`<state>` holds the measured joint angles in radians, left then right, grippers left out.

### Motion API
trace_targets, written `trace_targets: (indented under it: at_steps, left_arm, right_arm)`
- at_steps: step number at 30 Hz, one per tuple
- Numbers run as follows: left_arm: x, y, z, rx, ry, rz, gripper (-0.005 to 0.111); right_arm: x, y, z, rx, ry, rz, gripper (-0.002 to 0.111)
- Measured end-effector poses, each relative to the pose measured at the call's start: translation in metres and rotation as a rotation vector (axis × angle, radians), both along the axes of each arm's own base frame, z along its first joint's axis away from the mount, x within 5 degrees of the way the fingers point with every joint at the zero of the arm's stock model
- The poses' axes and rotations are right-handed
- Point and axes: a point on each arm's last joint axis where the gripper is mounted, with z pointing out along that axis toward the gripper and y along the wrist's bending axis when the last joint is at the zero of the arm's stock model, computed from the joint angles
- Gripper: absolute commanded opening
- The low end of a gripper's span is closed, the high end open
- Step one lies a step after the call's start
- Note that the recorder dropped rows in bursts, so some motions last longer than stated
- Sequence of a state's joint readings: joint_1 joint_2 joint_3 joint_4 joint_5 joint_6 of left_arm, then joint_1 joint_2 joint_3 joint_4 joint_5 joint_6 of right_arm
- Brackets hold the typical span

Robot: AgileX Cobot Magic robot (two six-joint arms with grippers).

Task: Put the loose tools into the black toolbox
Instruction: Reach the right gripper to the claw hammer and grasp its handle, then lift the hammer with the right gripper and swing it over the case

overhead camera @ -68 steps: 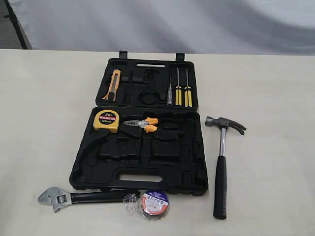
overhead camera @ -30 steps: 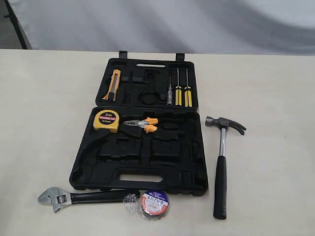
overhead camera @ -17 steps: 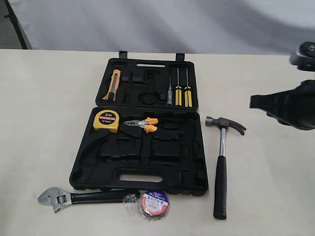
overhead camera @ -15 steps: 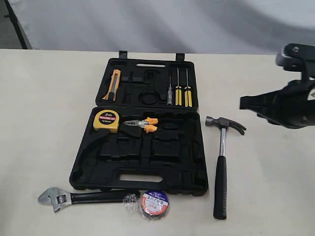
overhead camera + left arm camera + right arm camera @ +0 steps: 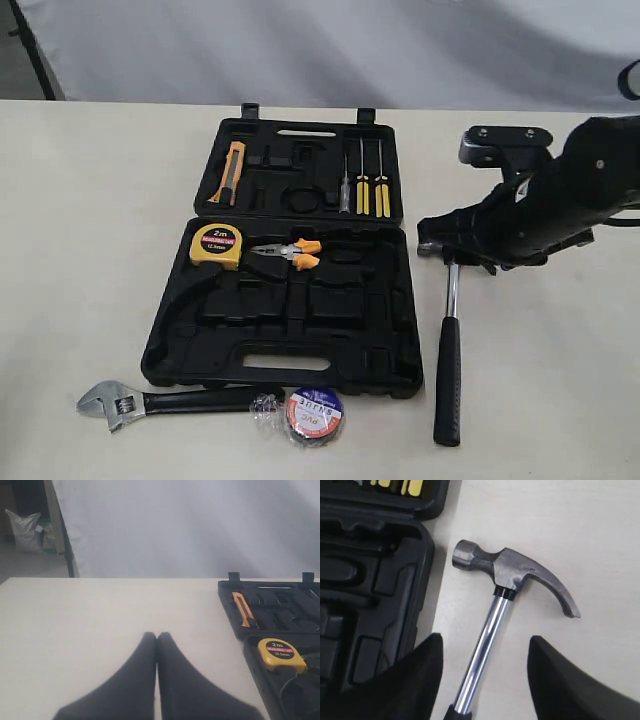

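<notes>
The claw hammer (image 5: 448, 350) lies on the table right of the black toolbox (image 5: 330, 312), head away from the front edge. My right gripper (image 5: 440, 240) hangs open over the hammer's head end and hides the head in the exterior view. In the right wrist view the chrome shaft (image 5: 487, 635) runs between the open fingers of that gripper (image 5: 485, 640), with the head (image 5: 510, 572) beyond them. The adjustable wrench (image 5: 160, 402) and the black tape roll (image 5: 314, 415) lie in front of the toolbox. My left gripper (image 5: 156, 636) is shut with nothing in it, above bare table left of the toolbox (image 5: 250, 647).
The toolbox lies open, holding a yellow tape measure (image 5: 217, 245), orange-handled pliers (image 5: 290, 254), an orange utility knife (image 5: 231, 172) and screwdrivers (image 5: 365, 185). A pale backdrop stands behind the table. Bare table surface stretches to the left and far right.
My right arm has come in from the right edge and moved left, now hanging over the hammer's head. The tools and toolbox have not moved.
</notes>
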<state>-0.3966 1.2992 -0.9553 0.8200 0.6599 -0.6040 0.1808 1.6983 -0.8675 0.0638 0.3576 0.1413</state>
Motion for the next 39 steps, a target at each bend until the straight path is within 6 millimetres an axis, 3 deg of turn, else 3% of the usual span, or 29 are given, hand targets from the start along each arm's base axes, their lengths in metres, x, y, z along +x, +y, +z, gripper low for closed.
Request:
trace_targets:
  at_steps: [11, 13, 18, 24, 28, 32, 34, 36, 39]
  left_arm:
    - [0.000, 0.000, 0.000, 0.000, 0.000, 0.000, 0.001]
    - [0.000, 0.000, 0.000, 0.000, 0.000, 0.000, 0.001]
    - [0.000, 0.000, 0.000, 0.000, 0.000, 0.000, 0.001]
    - [0.000, 0.000, 0.000, 0.000, 0.000, 0.000, 0.001]
    - [0.000, 0.000, 0.000, 0.000, 0.000, 0.000, 0.001]
    - [0.000, 0.000, 0.000, 0.000, 0.000, 0.000, 0.001]
    - [0.000, 0.000, 0.000, 0.000, 0.000, 0.000, 0.001]
    - [0.000, 0.000, 0.000, 0.000, 0.000, 0.000, 0.001]
    - [0.000, 0.000, 0.000, 0.000, 0.000, 0.000, 0.001]
  right_arm:
    - [0.022, 0.005, -0.039, -0.016, 0.111, -0.005, 0.049]
    - [0.025, 0.005, -0.045, -0.025, 0.124, 0.002, 0.040]
    - [0.027, 0.004, -0.051, -0.045, 0.130, 0.016, 0.000]
    - [0.028, 0.003, -0.050, -0.076, 0.124, 0.052, 0.000]
    - [0.026, -0.001, -0.032, -0.103, 0.107, 0.070, 0.000]
    - [0.028, -0.020, 0.014, -0.108, 0.017, 0.033, 0.000]
    - [0.025, -0.022, 0.036, -0.143, -0.044, 0.100, 0.000]
    - [0.022, -0.007, 0.044, -0.172, -0.088, 0.224, 0.000]
    - [0.018, 0.033, 0.047, -0.228, -0.154, 0.507, 0.000]
